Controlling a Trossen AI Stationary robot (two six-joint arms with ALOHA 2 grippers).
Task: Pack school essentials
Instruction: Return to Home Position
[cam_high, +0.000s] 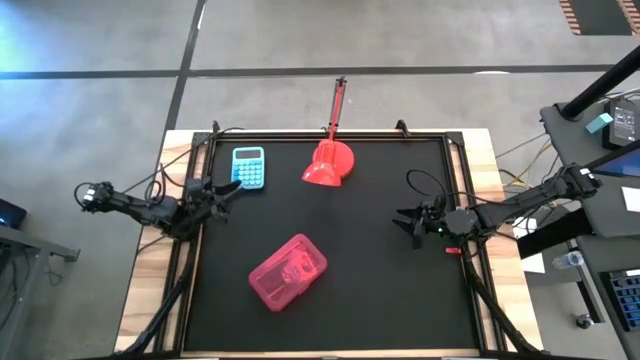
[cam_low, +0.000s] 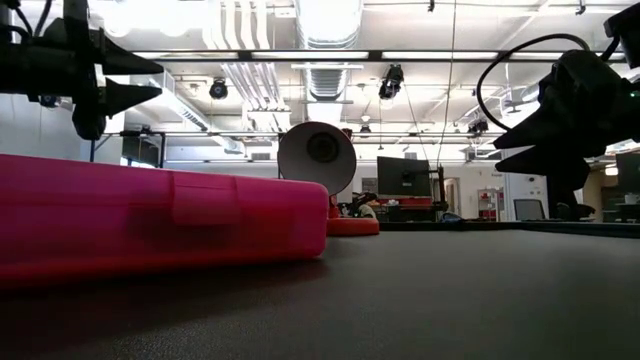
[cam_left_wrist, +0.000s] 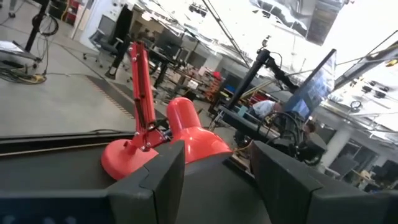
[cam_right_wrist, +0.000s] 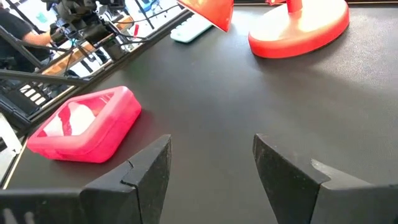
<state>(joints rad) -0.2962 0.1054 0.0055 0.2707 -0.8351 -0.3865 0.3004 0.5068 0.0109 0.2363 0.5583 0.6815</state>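
Nearest on the black-topped bench (cam_high: 380, 290), a pink supply box (cam_high: 288, 271) is seen lying flat with its lid shut, set at an angle and clear of both arms. A pale content (cam_right_wrist: 73, 118) can be made out through the translucent lid, but the separate school items inside cannot be told apart.

Farther back, the left claw (cam_high: 230, 189) is held at the bench's left edge with its fingers apart and nothing between them. The right claw (cam_high: 407, 226) is held at the right edge, likewise spread and empty.

Just beyond the left claw, a light-blue calculator (cam_high: 249, 166) is laid flat. Farthest off, a red desk lamp (cam_high: 329, 160) is stood at the middle of the far edge.
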